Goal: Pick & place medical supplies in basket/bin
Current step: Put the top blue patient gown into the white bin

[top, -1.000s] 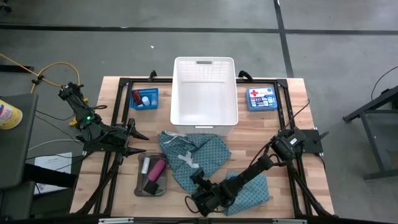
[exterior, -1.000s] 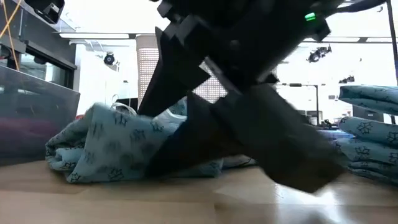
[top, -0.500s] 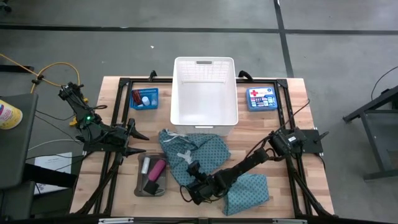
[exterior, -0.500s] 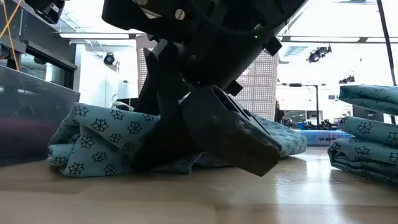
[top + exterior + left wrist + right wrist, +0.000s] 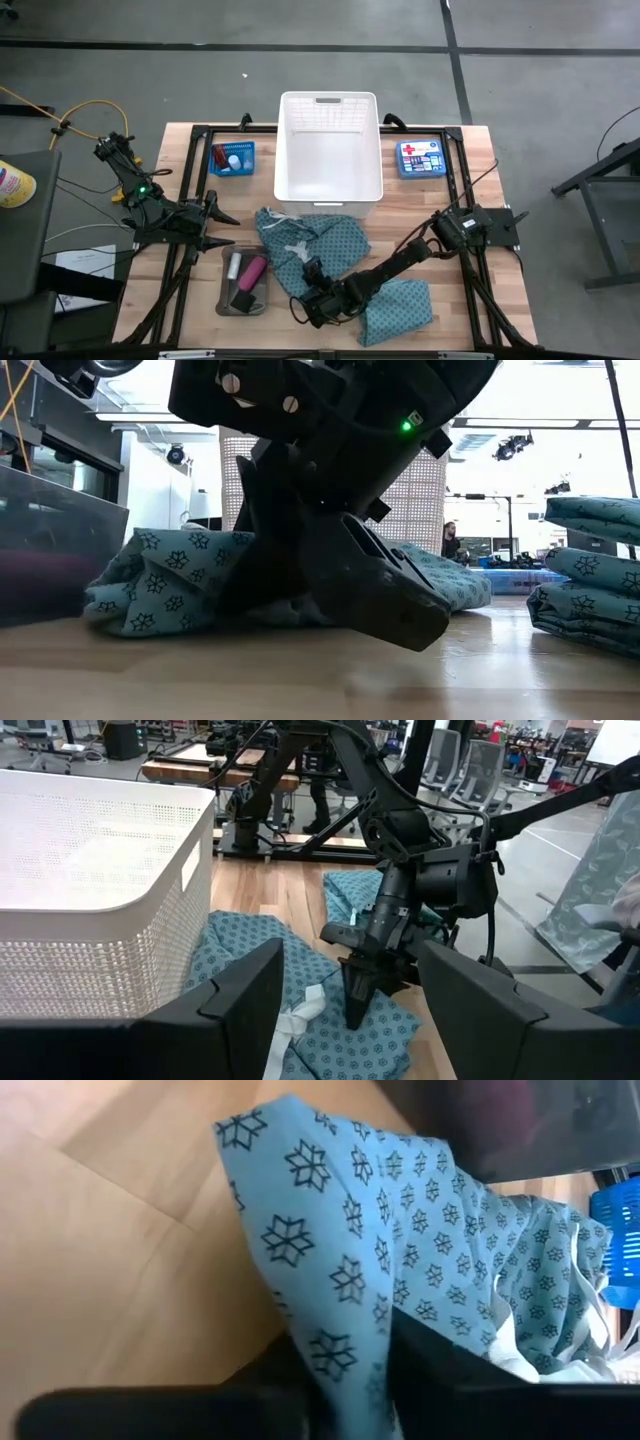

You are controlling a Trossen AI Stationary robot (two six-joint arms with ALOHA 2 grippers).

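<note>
1. I'm working the right gripper, sitting low centre in the high view, right on the near edge of the crumpled teal dotted cloth.
2. Key relation: the cloth is spreading from my fingertips toward upper centre of the frame, its long axis running diagonally up to the white basket. The lift is needing to go up-frame along that line, in my judgement.
3. In the right wrist view a fold of the cloth is lying between my two dark fingers; they're narrowing on it, but I cannot tell if the pinch is firm yet.
4. The second teal cloth is lying under my forearm, lower right of centre, just beside the first.
5. The left gripper is waiting at left of frame, fingers parted and empty, near the grey tray holding the pink cylinder. My right one is the nearer by far to the cloth.
6. Versus a second ago: my gripper has shifted up-frame from the table's front edge onto the cloth hem, and the fingers have come in from part open. The cloth edge is bunching slightly in the low view.
</note>
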